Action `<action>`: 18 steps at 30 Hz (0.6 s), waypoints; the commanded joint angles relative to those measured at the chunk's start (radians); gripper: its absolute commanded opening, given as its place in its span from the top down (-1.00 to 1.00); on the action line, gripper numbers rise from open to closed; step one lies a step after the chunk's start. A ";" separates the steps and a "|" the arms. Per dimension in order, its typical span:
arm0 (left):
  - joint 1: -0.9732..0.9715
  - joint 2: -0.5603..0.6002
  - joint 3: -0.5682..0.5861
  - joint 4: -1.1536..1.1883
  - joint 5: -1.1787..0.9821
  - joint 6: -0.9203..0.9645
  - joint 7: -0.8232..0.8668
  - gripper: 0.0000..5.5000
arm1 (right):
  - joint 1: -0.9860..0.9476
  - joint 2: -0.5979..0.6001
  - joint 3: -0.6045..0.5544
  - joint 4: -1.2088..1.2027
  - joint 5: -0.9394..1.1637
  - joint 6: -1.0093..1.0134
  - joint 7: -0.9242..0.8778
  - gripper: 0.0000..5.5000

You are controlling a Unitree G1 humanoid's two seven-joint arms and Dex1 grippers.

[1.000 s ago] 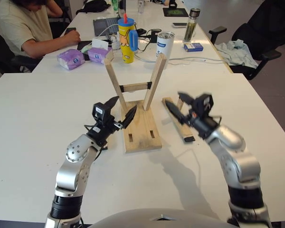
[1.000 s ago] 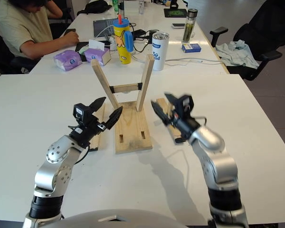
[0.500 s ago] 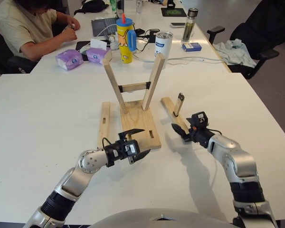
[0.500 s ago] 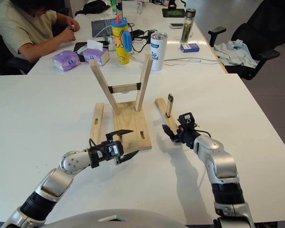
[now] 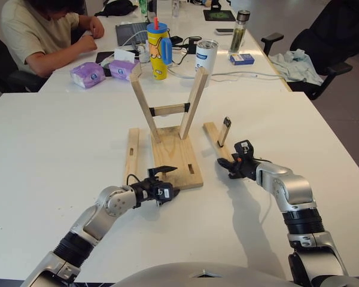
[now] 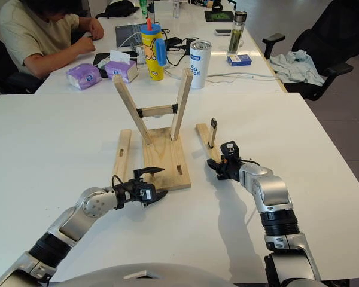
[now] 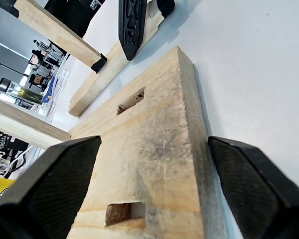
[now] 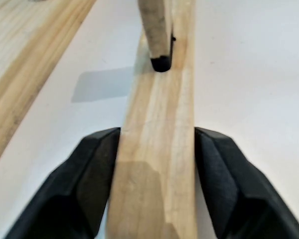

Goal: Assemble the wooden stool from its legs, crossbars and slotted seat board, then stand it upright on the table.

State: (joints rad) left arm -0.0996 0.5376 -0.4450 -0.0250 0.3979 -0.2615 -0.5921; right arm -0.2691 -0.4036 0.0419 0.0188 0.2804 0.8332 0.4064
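The slotted seat board (image 5: 175, 156) lies flat on the white table (image 5: 54, 149). Two legs (image 5: 145, 101) joined by a crossbar (image 5: 170, 109) stand up from it. One loose leg (image 5: 131, 154) lies left of the board. Another leg (image 5: 213, 133), with a short crossbar (image 5: 225, 130) sticking up, lies to the right. My left gripper (image 5: 162, 184) is open at the board's near edge, its fingers (image 7: 65, 194) either side of the board (image 7: 154, 149). My right gripper (image 5: 234, 167) is shut on the near end of the right-hand leg (image 8: 159, 129), pads (image 8: 97, 179) against both sides.
At the table's far side stand a yellow bottle (image 5: 159, 51), a white can (image 5: 207, 55), tissue packs (image 5: 88, 74), cables and a small blue box (image 5: 243, 58). A person sits at the far left. An office chair (image 5: 323, 54) stands at the right.
Both arms have come down from a raised position to the table. The left gripper has moved up to the board's near edge. The right gripper has settled around the right leg's end.
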 commanded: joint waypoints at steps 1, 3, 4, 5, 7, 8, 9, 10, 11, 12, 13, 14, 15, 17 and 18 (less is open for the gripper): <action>-0.026 0.031 0.034 0.034 0.019 0.007 0.004 -0.45 | -0.019 0.030 -0.033 0.004 -0.014 -0.058 -0.031 0.24; -0.037 0.033 0.042 0.049 0.023 0.001 0.009 -0.45 | -0.027 0.053 -0.068 -0.004 -0.001 -0.111 -0.044 0.24; -0.042 0.035 0.044 0.060 0.029 -0.003 0.012 -0.45 | -0.032 0.064 -0.084 -0.009 0.003 -0.133 -0.054 0.24; -0.044 0.035 0.046 0.067 0.028 -0.006 0.013 -0.45 | -0.037 0.075 -0.101 -0.012 0.010 -0.153 -0.063 0.24; -0.048 0.031 0.055 0.066 0.019 -0.005 0.017 -0.45 | -0.044 0.089 -0.138 -0.021 0.020 -0.188 -0.080 0.24; -0.054 0.027 0.062 0.066 0.013 -0.004 0.022 -0.45 | -0.045 0.096 -0.164 -0.028 0.031 -0.207 -0.085 0.24; -0.056 0.017 0.076 0.062 -0.008 0.003 0.025 -0.45 | -0.048 0.103 -0.190 -0.038 0.050 -0.227 -0.083 0.24; -0.053 -0.008 0.103 0.039 -0.074 0.027 0.018 -0.45 | -0.053 0.117 -0.225 -0.056 0.090 -0.251 -0.068 0.24; -0.047 -0.035 0.132 0.007 -0.149 0.059 0.006 -0.45 | -0.060 0.135 -0.260 -0.076 0.140 -0.264 -0.054 0.24; -0.041 -0.065 0.162 -0.029 -0.234 0.103 -0.006 -0.45 | -0.067 0.147 -0.287 -0.094 0.179 -0.277 -0.043 0.24; -0.038 -0.100 0.197 -0.079 -0.348 0.178 -0.022 -0.45 | -0.073 0.156 -0.315 -0.115 0.222 -0.283 -0.035 0.24; -0.038 -0.125 0.225 -0.121 -0.441 0.248 -0.034 -0.45 | -0.075 0.160 -0.334 -0.134 0.255 -0.286 -0.027 0.25; -0.043 -0.147 0.259 -0.163 -0.545 0.325 -0.043 -0.45 | -0.072 0.158 -0.352 -0.155 0.283 -0.298 -0.017 0.25; -0.057 -0.162 0.314 -0.228 -0.713 0.466 -0.060 -0.45 | -0.064 0.151 -0.386 -0.190 0.355 -0.295 0.013 0.25; -0.065 -0.161 0.336 -0.253 -0.773 0.519 -0.065 -0.45 | -0.063 0.146 -0.397 -0.206 0.409 -0.272 0.036 0.25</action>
State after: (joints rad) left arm -0.1379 0.3795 -0.1696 -0.2113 -0.2348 0.1246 -0.6387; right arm -0.3147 -0.2498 -0.3136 -0.1315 0.5891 0.5516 0.3975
